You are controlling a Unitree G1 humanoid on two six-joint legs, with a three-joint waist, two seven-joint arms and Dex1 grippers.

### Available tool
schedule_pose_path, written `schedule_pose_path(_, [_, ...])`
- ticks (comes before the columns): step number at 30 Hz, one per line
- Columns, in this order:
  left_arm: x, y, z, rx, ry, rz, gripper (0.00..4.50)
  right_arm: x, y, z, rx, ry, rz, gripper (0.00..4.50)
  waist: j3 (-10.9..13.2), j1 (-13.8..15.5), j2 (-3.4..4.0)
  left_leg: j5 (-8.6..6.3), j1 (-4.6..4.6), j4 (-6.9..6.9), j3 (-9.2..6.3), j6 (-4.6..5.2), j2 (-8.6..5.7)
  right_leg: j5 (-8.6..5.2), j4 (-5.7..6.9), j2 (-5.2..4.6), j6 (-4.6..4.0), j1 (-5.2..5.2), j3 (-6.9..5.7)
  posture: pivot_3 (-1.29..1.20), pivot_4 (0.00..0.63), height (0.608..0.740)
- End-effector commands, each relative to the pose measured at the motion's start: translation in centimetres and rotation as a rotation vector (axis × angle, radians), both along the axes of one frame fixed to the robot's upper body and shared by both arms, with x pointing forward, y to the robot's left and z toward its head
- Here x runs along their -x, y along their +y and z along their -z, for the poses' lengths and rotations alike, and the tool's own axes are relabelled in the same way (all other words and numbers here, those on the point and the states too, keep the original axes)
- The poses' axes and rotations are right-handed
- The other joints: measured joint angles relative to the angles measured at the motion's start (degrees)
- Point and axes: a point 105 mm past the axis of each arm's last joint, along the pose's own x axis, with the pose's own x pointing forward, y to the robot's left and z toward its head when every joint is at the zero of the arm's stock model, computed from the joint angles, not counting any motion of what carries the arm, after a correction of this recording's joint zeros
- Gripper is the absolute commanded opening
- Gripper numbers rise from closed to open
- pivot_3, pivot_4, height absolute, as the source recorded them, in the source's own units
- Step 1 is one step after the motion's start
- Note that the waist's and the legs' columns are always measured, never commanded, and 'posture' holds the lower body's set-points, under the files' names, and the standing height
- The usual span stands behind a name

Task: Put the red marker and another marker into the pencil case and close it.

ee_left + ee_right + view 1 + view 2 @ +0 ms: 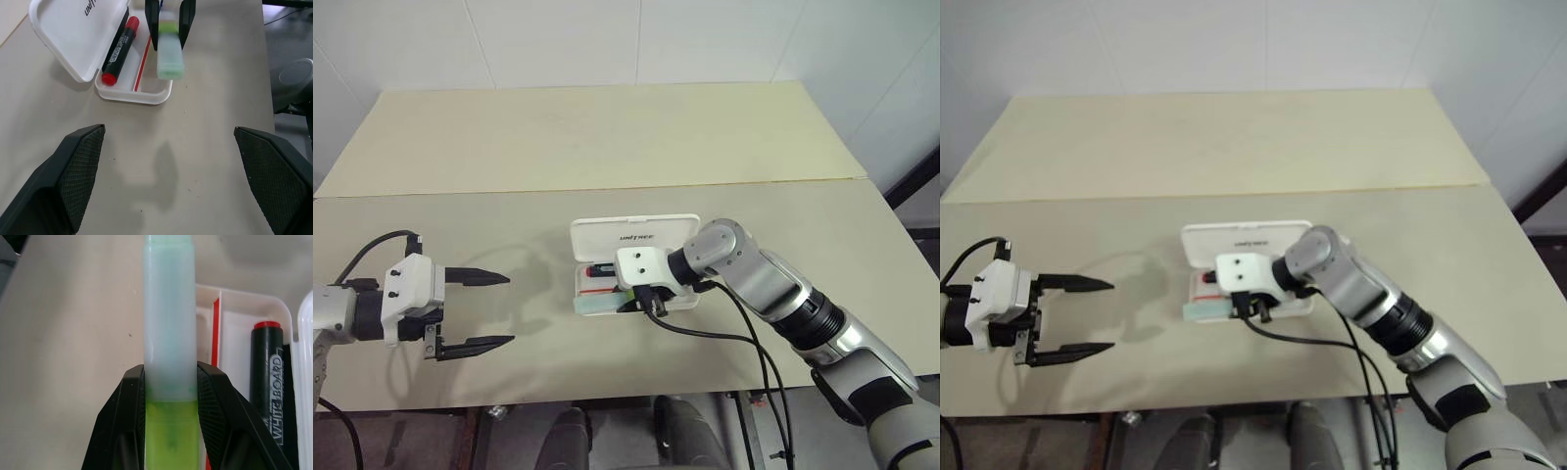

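Red marker (119, 51) lies in pencil case (636, 235) tray, up against the hinge side, parallel to lid; red cap at one end, red tail at other. Case open, lid tipped back, lettering showing. Thin red line runs down tray beside the marker; tray space on the near side of that line bare.

Highlighter (169, 323) clamped between right gripper (641, 303) fingers, which grip at the join of yellow-green cap and pale mint body. Mint end reaches about to the tray's left short edge. Body sits over the near part of tray; cannot tell if it touches the rim.

Left gripper (480, 311) well apart from case, on robot's left, jaws wide apart, nothing between them, tips pointing toward case. Clear tabletop between its fingertips and tray edge.

Case sits mid-table, near front half. Seam crosses table just behind lid. Wide open room behind and to both sides; front edge near. Black cable (705, 333) drapes from right wrist across table in front of case.
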Motion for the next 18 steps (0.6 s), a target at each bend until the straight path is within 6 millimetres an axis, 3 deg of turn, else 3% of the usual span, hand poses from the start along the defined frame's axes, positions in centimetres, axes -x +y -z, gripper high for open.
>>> schedule_pose_path(1, [0.2,-0.1,-0.9,-0.003,-0.037,0.000,4.50,-0.2,0.8,-0.8,-0.006,-0.053,-0.026,1.09,0.0,-0.1,0.00,0.00,0.00,-0.01,0.00,0.00,0.00,0.00,0.00,0.01,0.00,-0.01,0.00,0.00,0.150,0.740])
schedule_pose_path(8, [0.1,-0.3,-0.8,0.000,-0.039,0.004,4.50,-0.9,0.5,-1.1,0.000,-0.064,-0.004,1.09,0.0,-0.8,-0.01,0.00,0.03,-0.01,0.00,0.00,0.04,0.03,0.02,0.04,-0.05,0.00,0.00,0.00,0.150,0.740])
schedule_pose_path(9, [0.1,-0.3,-0.8,0.000,-0.039,0.005,4.50,-1.0,0.4,-1.2,0.000,-0.068,-0.003,1.85,0.0,-1.0,-0.02,0.00,0.02,-0.01,0.00,0.00,0.04,0.03,0.02,0.04,-0.06,0.00,0.01,0.00,0.150,0.740])
schedule_pose_path(14, [-0.2,-0.5,-0.8,0.003,-0.041,0.010,4.50,-1.8,0.8,-3.0,-0.057,-0.106,0.022,3.49,0.0,-1.1,-0.02,0.00,0.02,-0.02,0.00,0.00,0.05,0.04,0.02,0.05,-0.05,-0.01,0.00,0.00,0.150,0.740])
schedule_pose_path(18, [-0.5,-0.7,-0.7,0.007,-0.040,0.023,4.50,-1.9,0.5,-5.2,-0.104,-0.128,0.025,3.49,0.0,-1.1,-0.02,-0.01,0.02,-0.03,0.00,-0.02,0.04,0.05,0.01,0.04,-0.02,-0.02,0.00,0.00,0.150,0.740])
